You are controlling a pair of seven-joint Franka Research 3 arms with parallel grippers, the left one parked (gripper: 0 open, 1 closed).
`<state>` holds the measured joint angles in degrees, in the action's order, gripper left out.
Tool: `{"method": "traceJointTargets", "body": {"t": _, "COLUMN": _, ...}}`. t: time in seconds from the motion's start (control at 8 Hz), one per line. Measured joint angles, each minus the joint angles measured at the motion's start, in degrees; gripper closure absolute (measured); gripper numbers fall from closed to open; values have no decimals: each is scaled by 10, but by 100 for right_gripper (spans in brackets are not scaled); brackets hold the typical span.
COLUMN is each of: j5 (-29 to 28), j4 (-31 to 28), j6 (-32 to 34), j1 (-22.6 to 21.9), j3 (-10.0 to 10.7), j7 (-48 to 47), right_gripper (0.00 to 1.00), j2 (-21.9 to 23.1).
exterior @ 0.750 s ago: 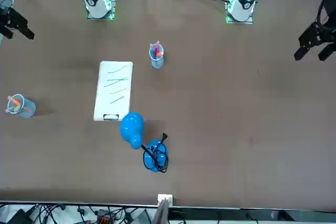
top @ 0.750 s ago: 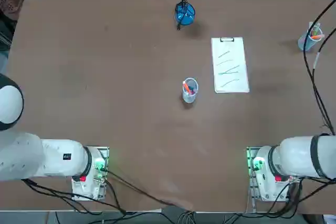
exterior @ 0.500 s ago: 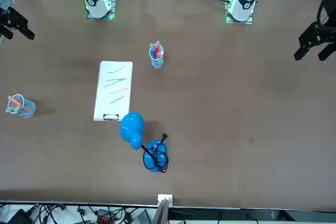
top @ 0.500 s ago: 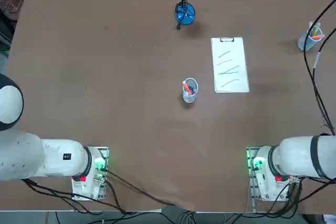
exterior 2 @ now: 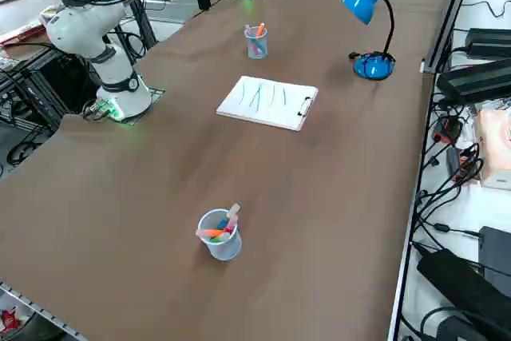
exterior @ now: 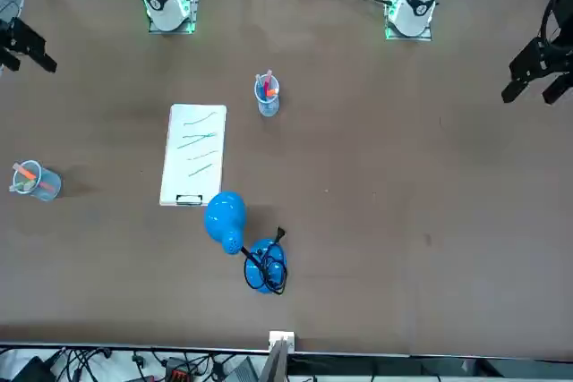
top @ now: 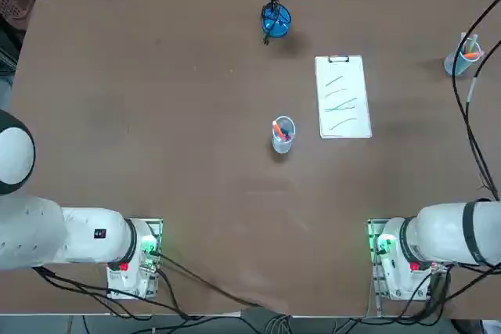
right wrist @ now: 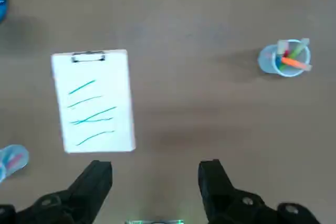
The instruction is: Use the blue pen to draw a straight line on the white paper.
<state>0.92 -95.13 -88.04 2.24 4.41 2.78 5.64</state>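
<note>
High above counter: right gripper, fingers apart, empty. White paper at eleven o'clock. Blue pen discernible within cup at one o'clock; risks grabbing orange pen instead.

- Brown tabletop, big and mostly bare.
- Paper on a clipboard lies flat right of centre in the top view, clip at the far end, a few slanted teal lines on it.
- Clear cup of pens stands just beside the paper's near left corner.
- Second cup stands well apart, out by the right edge.
- Blue lamp sits at the far edge, round base on the tabletop, cord coiled on the base.
- Both arm bases are bolted at the near edge.
</note>
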Motion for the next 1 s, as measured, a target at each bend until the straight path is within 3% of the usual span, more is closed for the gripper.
{"method": "traceJointTargets", "body": {"t": 0.38, "j5": 48, "j4": -7, "j6": -46, "j1": 61, "j3": 6, "j7": -22, "right_gripper": 0, "j2": -78}}
{"method": "traceJointTargets", "body": {"t": 0.75, "j5": 139, "j4": -7, "j6": -148, "j1": 107, "j3": 8, "j7": -123, "right_gripper": 1, "j2": -202}}
{"method": "traceJointTargets", "body": {"t": 1.0, "j5": 143, "j4": 0, "j6": -186, "j1": 145, "j3": 9, "j7": -163, "right_gripper": 7, "j2": -257}}
